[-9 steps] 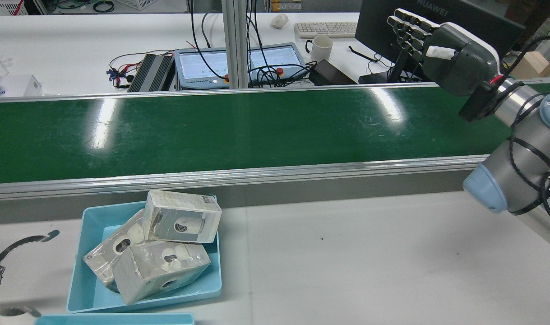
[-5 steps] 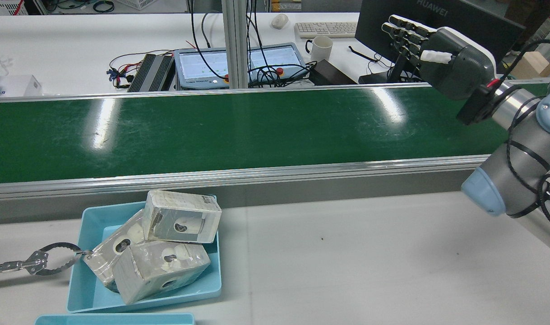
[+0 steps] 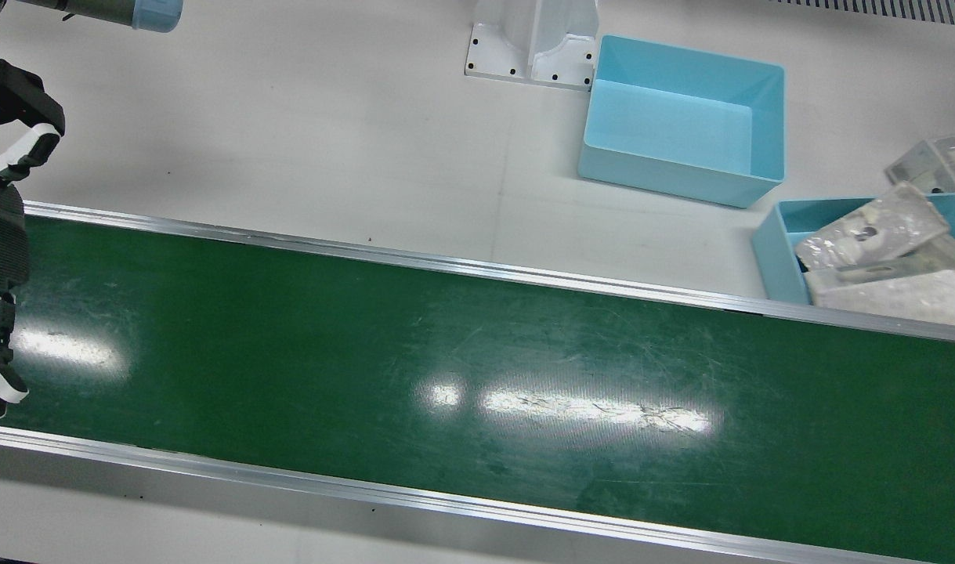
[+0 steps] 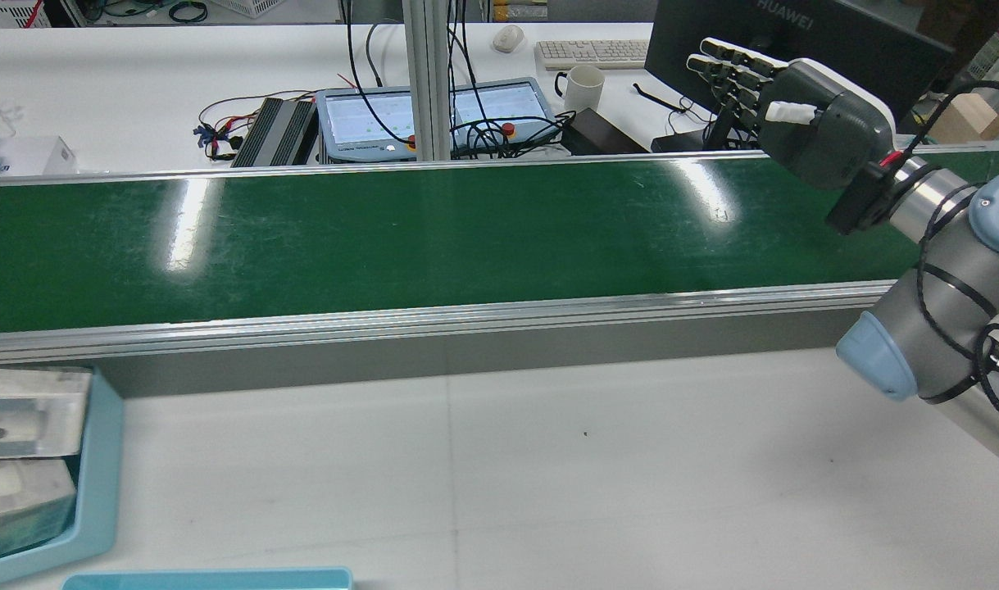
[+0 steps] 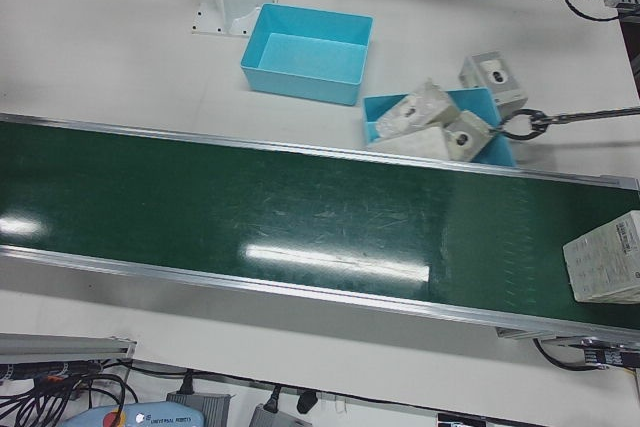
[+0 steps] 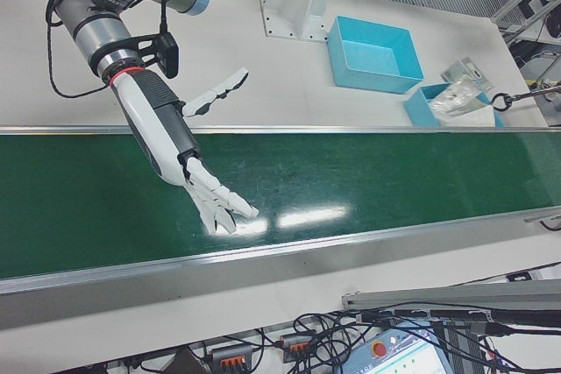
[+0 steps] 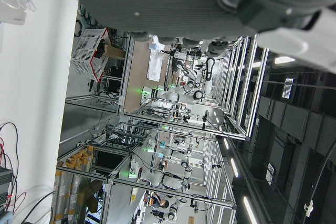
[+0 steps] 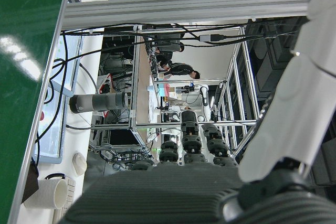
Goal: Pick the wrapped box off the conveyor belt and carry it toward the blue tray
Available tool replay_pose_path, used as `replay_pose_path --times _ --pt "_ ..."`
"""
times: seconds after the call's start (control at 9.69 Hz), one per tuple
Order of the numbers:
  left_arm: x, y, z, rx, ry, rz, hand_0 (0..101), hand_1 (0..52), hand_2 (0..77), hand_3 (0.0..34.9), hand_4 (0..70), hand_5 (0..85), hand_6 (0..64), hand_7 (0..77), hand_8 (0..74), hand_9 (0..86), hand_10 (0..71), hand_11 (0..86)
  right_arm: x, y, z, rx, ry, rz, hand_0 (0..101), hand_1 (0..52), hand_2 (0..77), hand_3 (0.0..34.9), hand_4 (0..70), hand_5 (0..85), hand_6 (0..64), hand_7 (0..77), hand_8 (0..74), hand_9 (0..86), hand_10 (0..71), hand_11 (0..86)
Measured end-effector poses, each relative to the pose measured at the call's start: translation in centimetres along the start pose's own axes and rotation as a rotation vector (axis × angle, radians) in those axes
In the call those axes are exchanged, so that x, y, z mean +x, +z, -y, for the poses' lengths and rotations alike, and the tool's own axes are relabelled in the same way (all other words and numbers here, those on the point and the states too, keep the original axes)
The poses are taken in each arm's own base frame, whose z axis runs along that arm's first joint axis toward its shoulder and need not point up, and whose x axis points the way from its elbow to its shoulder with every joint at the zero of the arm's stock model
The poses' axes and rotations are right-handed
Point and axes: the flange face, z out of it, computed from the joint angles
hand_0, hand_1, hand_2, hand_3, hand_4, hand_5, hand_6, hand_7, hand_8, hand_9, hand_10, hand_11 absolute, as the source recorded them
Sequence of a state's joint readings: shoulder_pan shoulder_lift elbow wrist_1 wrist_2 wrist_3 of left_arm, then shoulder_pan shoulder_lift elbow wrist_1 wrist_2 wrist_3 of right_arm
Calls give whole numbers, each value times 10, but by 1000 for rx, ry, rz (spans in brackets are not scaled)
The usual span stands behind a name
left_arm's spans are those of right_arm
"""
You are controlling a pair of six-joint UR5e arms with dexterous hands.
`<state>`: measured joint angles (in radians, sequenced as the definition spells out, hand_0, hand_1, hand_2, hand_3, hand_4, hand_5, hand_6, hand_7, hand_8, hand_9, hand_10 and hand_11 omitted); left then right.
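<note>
While the right hand [image 6: 188, 159] hangs over the green conveyor belt [image 6: 351, 181] with fingers spread and nothing in its grasp, its palm faces sideways above the belt's end before the right arm. Of the left hand [image 7: 210, 3] only the dark underside shows in its own camera, so whether it is spread or clenched cannot be told. One wrapped box [image 5: 605, 259] lies on the belt at the opposite end, well apart from the right hand. Beyond the belt's far rail a blue tray [image 5: 480, 112] holds several wrapped boxes piled at angles, and a metal hook on a rod [image 5: 522, 124] reaches to that tray's edge. Just beside it stands a second, deeper blue bin [image 5: 305, 52]
</note>
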<state>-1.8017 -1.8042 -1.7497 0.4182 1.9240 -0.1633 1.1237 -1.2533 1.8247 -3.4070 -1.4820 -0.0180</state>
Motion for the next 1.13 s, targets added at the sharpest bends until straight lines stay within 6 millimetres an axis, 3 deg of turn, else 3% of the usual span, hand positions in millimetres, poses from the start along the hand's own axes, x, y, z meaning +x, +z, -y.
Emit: replay_pose_path --times 0.21,1.13 --pt "0 0 0 0 0 0 0 0 11 0 5 11 0 5 5 0 5 5 1 -2 1 2 1 -2 414 65 44 0 104 60 44 142 60 60 0 11" --pt "0 0 0 0 0 0 0 0 11 0 0 11 5 5 5 0 5 0 8 -1 3 5 5 -12 402 60 38 0 104 60 55 153 60 71 0 11"
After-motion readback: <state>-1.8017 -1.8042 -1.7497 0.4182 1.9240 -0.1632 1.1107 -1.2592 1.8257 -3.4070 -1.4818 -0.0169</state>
